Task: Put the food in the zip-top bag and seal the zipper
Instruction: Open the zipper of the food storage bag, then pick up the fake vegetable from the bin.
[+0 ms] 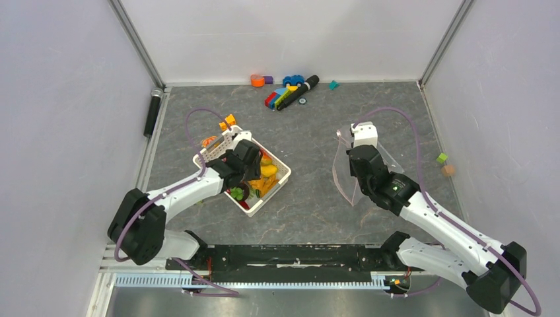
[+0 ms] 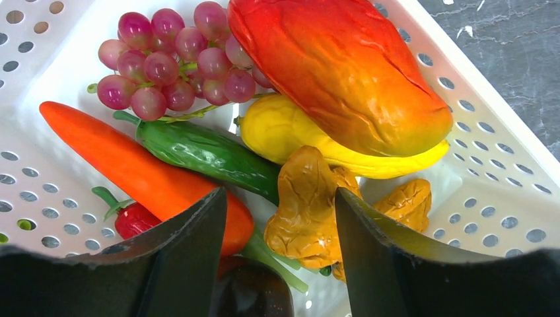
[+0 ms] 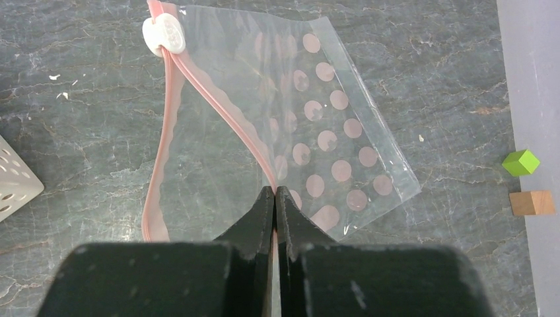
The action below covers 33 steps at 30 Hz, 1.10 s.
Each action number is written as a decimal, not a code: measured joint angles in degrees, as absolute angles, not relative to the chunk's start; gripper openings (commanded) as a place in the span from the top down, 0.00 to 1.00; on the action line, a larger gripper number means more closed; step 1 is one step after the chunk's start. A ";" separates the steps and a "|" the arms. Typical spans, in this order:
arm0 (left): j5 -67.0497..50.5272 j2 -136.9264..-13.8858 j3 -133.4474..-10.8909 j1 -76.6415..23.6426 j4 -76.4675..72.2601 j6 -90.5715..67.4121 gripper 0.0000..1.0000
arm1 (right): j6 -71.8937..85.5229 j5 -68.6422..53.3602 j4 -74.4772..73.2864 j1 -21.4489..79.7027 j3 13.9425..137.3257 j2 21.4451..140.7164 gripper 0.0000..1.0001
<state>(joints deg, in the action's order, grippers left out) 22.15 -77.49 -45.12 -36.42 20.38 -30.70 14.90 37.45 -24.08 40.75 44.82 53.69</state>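
Note:
The food lies in a white slotted basket (image 1: pixel 282 170): purple grapes (image 2: pixel 178 59), a red-orange mango (image 2: pixel 337 72), a yellow piece (image 2: pixel 290 129), a green cucumber (image 2: pixel 205 152), an orange carrot-like piece (image 2: pixel 132 165) and a lumpy brown piece (image 2: pixel 310 211). My left gripper (image 2: pixel 280 193) is down in the basket, open, its jaws either side of the brown piece. The clear zip-top bag (image 3: pixel 330 119) with pink dots stands mouth open at centre right (image 1: pixel 343 175). My right gripper (image 3: pixel 275 191) is shut on one lip of the pink zipper (image 3: pixel 218 105), away from the white slider (image 3: pixel 164 34).
Coloured toy blocks, a toy car and a black marker (image 1: pixel 290 92) lie at the back. A black cylinder (image 1: pixel 152 112) rests along the left wall. An orange block (image 1: pixel 228 122) sits behind the basket. A green cube (image 3: pixel 520 162) and a wooden block (image 3: pixel 531 203) lie by the right wall.

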 measured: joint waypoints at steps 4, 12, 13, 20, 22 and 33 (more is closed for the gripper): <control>22.63 -78.67 -45.41 -36.42 19.62 -30.79 0.37 | 14.81 37.28 -24.01 40.75 44.53 53.69 0.96; 23.35 -81.03 -46.24 -36.42 17.15 -31.14 0.43 | 14.66 37.23 -23.99 40.75 44.42 53.47 0.96; 23.29 -81.36 -46.24 -36.42 17.06 -31.24 0.45 | 14.66 37.23 -24.01 40.75 44.38 53.39 0.96; 21.76 -82.48 -46.35 -36.42 16.16 -31.86 0.66 | 14.48 37.08 -24.03 40.75 44.38 53.28 0.95; 21.71 -82.48 -46.35 -36.42 16.01 -32.08 0.75 | 14.46 37.06 -24.01 40.75 44.36 53.19 0.95; 20.56 -81.41 -46.35 -36.38 15.81 -32.21 0.98 | 14.44 36.88 -24.01 40.75 44.29 52.53 0.95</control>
